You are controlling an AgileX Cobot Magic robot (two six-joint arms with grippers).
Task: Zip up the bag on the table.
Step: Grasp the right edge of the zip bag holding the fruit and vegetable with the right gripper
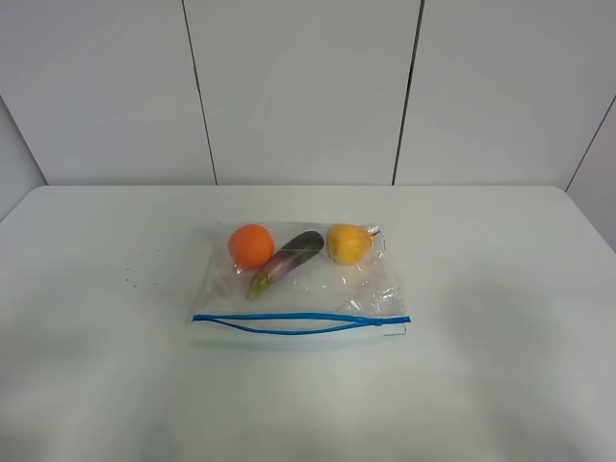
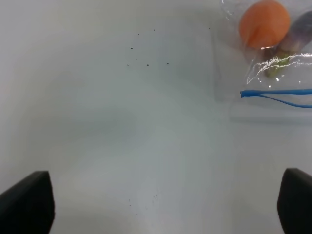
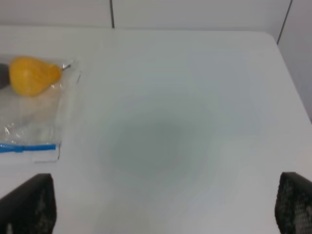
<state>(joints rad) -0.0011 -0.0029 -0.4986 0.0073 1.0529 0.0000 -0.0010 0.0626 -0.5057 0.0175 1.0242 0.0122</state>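
The clear plastic bag [image 1: 322, 289] lies flat in the middle of the white table [image 1: 500, 289]. Through it show an orange [image 1: 251, 245], a purple eggplant [image 1: 287, 261] and a yellow fruit [image 1: 347, 243]. Its blue zipper strip [image 1: 298, 322] runs along the near edge, and its two lines gape apart in the middle. Neither gripper shows in the exterior view. In the left wrist view my left gripper [image 2: 165, 204] is open over bare table, with the bag's left end [image 2: 273, 58] beyond it. In the right wrist view my right gripper [image 3: 165, 204] is open, with the bag's right end [image 3: 34, 112] off to one side.
A few small dark specks [image 1: 135, 274] mark the table left of the bag. White wall panels [image 1: 303, 87] stand behind the table's far edge. The table's right edge [image 3: 292, 78] shows in the right wrist view.
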